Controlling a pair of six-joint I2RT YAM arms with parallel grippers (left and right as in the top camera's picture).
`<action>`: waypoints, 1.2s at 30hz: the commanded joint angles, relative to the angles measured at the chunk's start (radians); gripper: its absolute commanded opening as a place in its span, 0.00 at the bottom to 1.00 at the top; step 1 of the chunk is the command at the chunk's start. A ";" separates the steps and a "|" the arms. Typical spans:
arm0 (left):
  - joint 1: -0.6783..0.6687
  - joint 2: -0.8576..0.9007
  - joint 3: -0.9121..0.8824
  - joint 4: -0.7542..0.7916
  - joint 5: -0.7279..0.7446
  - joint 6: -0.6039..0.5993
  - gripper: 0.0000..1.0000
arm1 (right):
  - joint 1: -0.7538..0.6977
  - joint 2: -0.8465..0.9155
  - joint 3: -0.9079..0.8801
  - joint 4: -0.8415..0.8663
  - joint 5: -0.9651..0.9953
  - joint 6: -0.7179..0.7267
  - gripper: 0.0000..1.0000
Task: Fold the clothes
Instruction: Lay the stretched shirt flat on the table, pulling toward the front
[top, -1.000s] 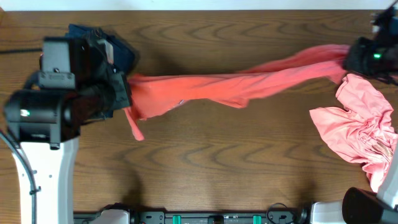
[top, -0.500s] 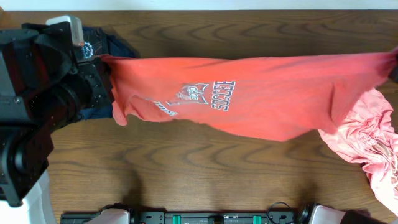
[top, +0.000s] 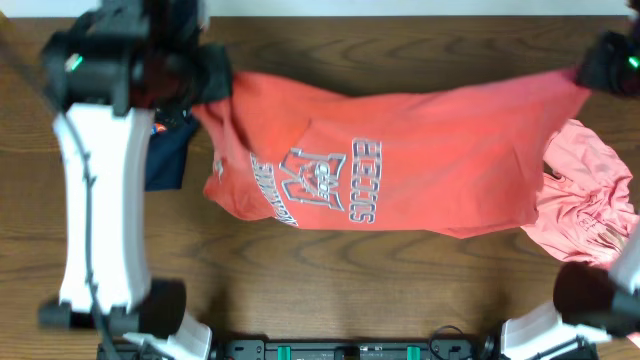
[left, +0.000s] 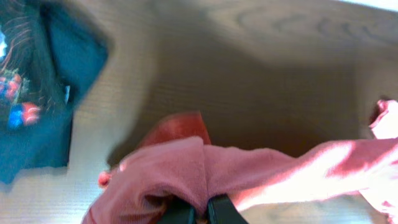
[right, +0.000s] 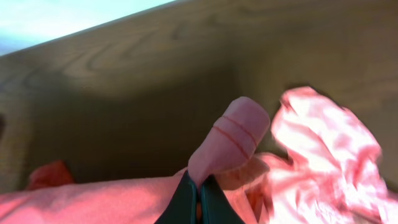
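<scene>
A coral-red T-shirt (top: 420, 160) with a navy-and-white "M" and lettering hangs spread between my two grippers above the table. My left gripper (top: 205, 85) is shut on its left end at the far left; the wrist view shows the fingers (left: 200, 210) pinching the cloth (left: 186, 171). My right gripper (top: 598, 70) is shut on its right end at the far right; its fingers (right: 199, 198) pinch a hemmed fold (right: 230, 140). A crumpled salmon-pink T-shirt (top: 590, 205) lies on the table at the right and shows in the right wrist view (right: 323, 149).
A dark navy garment (top: 165, 160) lies on the wooden table (top: 330, 270) at the back left under my left arm, and shows in the left wrist view (left: 43, 87). The arm bases stand along the front edge.
The coral-red shirt went from a stretched rope to a spread sheet with the print showing. Both grippers moved toward the table's far edge, holding the shirt.
</scene>
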 joint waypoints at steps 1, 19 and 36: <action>0.000 0.072 -0.001 0.147 -0.018 0.090 0.06 | 0.033 0.095 0.003 0.140 0.002 -0.013 0.01; 0.143 0.052 0.356 0.574 0.033 0.002 0.06 | -0.066 0.031 0.312 0.369 0.120 0.195 0.01; 0.074 0.103 -0.018 -0.334 0.089 0.001 0.06 | -0.061 0.063 -0.217 -0.154 0.193 0.065 0.01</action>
